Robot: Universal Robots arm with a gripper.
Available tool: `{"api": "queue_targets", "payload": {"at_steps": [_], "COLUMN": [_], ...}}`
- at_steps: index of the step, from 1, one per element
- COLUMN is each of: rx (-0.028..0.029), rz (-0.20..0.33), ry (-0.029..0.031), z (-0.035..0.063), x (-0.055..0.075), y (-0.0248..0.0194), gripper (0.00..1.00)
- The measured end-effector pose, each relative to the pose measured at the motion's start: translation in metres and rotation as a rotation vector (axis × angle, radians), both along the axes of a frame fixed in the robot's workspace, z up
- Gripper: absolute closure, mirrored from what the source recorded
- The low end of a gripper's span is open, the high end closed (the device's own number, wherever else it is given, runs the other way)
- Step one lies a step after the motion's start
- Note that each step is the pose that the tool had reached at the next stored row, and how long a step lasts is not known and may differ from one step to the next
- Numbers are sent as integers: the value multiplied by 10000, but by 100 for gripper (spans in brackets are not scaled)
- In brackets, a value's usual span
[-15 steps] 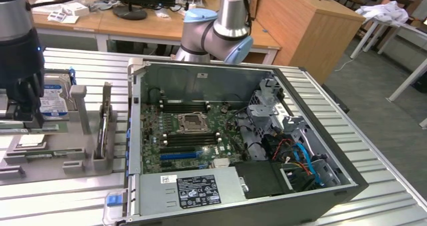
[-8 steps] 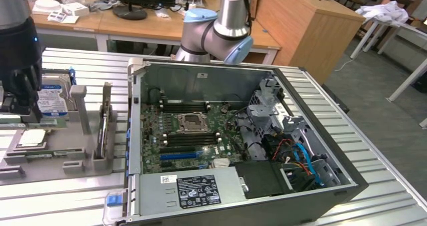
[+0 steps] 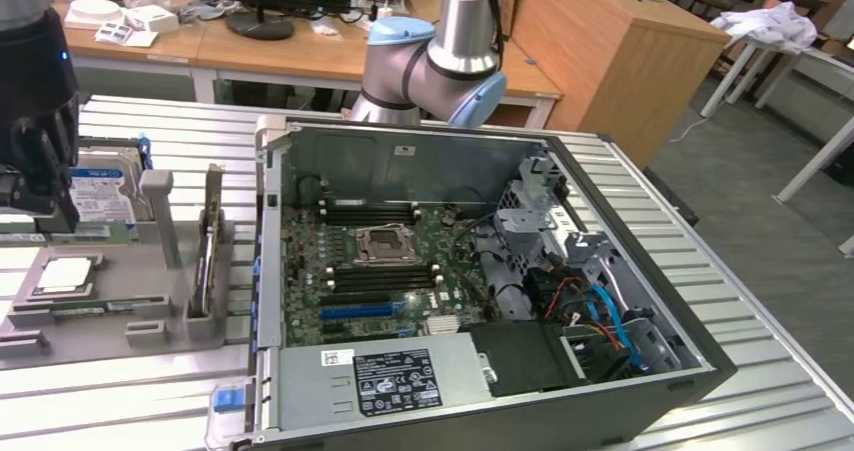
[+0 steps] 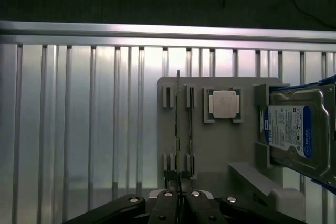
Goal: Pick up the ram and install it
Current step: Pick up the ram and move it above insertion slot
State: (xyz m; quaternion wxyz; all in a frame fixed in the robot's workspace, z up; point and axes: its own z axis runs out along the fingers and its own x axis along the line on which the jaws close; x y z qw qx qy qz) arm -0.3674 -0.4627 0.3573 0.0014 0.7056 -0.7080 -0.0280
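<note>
Presently the ram (image 3: 210, 246) is seen above a tray (image 3: 120, 306) at the exterior view's left, held in the clenched gripper (image 4: 179, 193).

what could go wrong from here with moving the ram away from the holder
1. The gripper is shut on the ram, which is held above the grey holder. Descending like this would lower it back towards the holder.
2. The hard drive stands right beside the gripper in the exterior view, so a sideways move might clip it.
</note>
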Motion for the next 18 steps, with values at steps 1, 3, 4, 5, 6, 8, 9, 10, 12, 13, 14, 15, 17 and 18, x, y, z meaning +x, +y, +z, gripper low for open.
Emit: {"api": "queue_targets", "payload": {"at_steps": [1, 3, 4, 5, 6, 8, 9, 10, 12, 13, 14, 15, 17, 18], "rx": [0, 1, 1, 0, 0, 0, 1, 0, 0, 1, 1, 1, 1, 0], "rz": [0, 0, 0, 0, -1, 0, 0, 0, 0, 0, 0, 0, 0, 0], "ry": [0, 0, -1, 0, 0, -1, 0, 0, 0, -1, -1, 0, 0, -1], "z": [16, 53, 71, 91, 109, 144, 163, 183, 221, 240, 260, 280, 319, 338], "x": [0, 0, 0, 0, 0, 0, 0, 0, 0, 0, 0, 0, 0, 0], "y": [0, 0, 0, 0, 0, 0, 0, 0, 0, 0, 0, 0, 0, 0], "gripper": [88, 88, 88, 88, 88, 88, 88, 88, 88, 88, 88, 88, 88, 88]}}
